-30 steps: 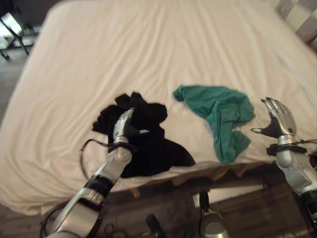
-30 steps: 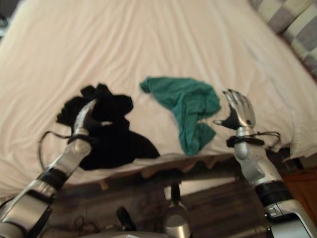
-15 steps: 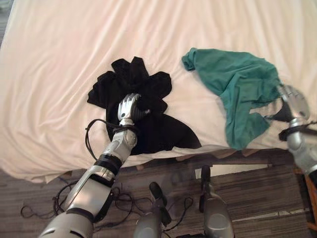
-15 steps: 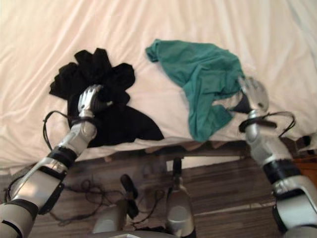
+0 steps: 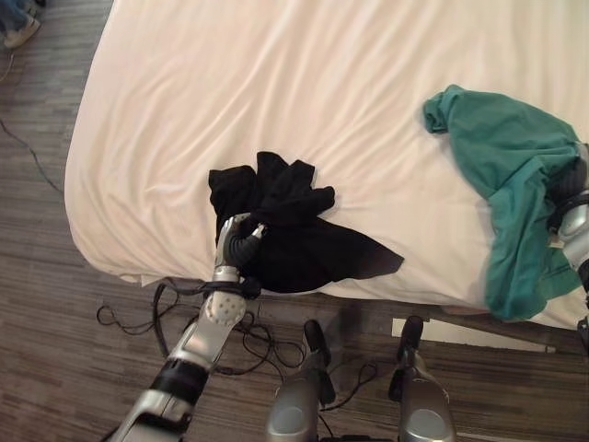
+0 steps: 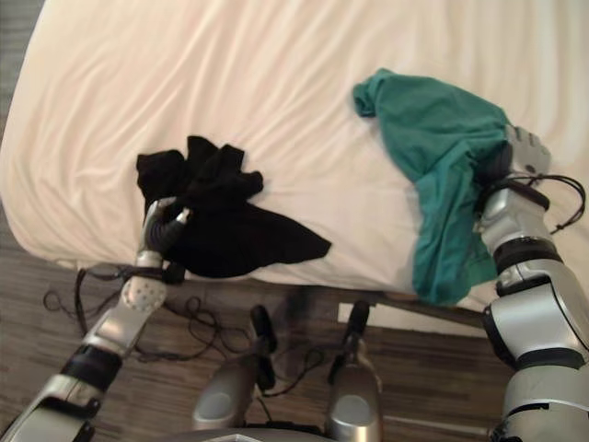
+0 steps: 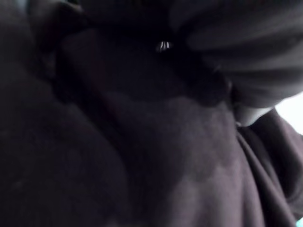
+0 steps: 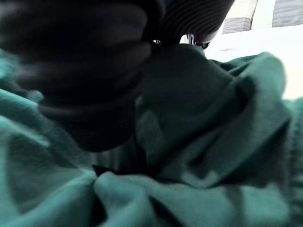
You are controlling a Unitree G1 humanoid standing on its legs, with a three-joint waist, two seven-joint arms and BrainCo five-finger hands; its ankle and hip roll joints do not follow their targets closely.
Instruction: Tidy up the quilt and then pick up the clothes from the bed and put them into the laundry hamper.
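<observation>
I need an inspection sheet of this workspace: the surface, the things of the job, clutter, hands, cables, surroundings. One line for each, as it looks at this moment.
Surface: bed with cream sheet, wrinkled but spread flat.
Job's things: black garment bunched at the near edge of the bed; green garment toward the robot's right, its lower part hanging over the bed edge. The two lie apart.
Clutter: nothing seen on the bed besides the clothes.
Hands: left hand with fingers curled into the black garment; right hand against the green garment, fingers hidden by the cloth.
Cables: nothing seen besides the robot's own.
Surroundings: wood-pattern floor; a person's shoe at the far left corner; striped pillow.
</observation>
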